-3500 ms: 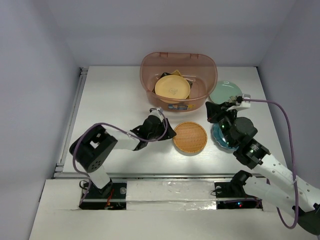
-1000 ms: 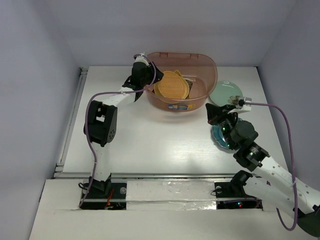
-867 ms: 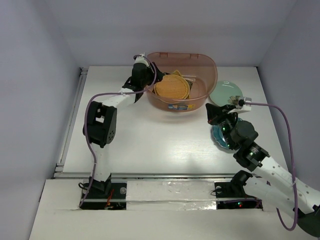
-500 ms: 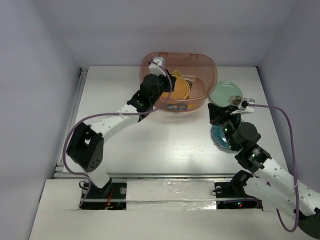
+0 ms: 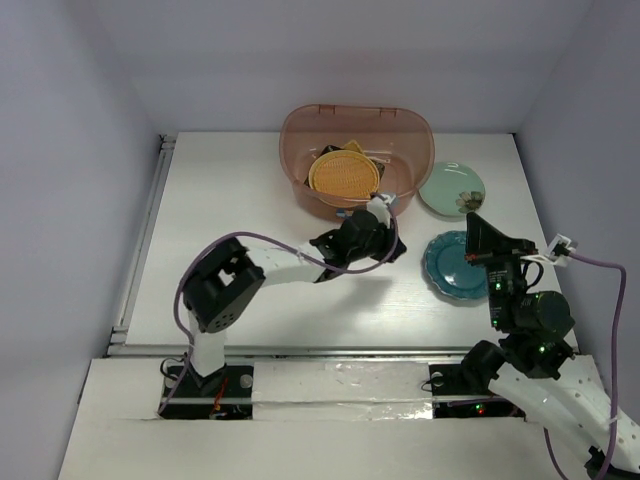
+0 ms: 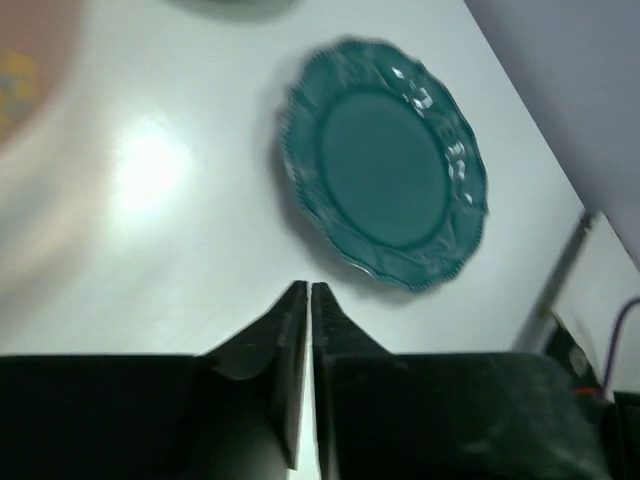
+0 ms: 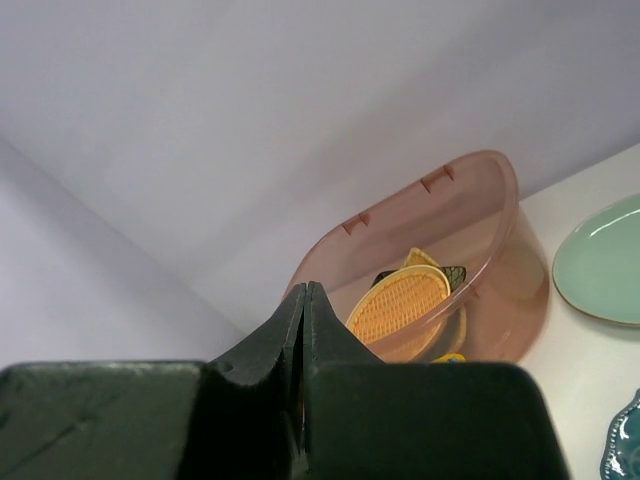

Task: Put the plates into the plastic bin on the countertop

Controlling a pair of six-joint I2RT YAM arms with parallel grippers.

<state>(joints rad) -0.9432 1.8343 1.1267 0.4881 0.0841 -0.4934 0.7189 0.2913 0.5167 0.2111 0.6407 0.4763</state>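
Note:
The plastic bin (image 5: 356, 112) stands at the back of the countertop (image 5: 230, 210). The orange ribbed plate (image 5: 345, 175) lies in it on top of other plates; corners of the orange fan-shaped plate (image 5: 353, 146) and the black plate (image 5: 324, 152) show behind it. The pale green plate (image 5: 451, 189) and the teal scalloped plate (image 5: 455, 262) lie on the countertop right of the bin. My left gripper (image 5: 396, 248) is shut and empty, low over the table left of the teal plate (image 6: 385, 165). My right gripper (image 5: 474, 226) is shut and empty, raised over the teal plate, facing the bin (image 7: 430, 250).
The countertop's right edge and a cable (image 6: 610, 330) lie just beyond the teal plate. Grey walls close in the back and sides. The right wrist view shows the orange ribbed plate (image 7: 400, 300) and the pale green plate (image 7: 600, 265).
My left arm left the orange ribbed plate in the bin, drew back and swung right to the table's middle, near the teal plate. My right gripper rose and pulled back off the teal plate.

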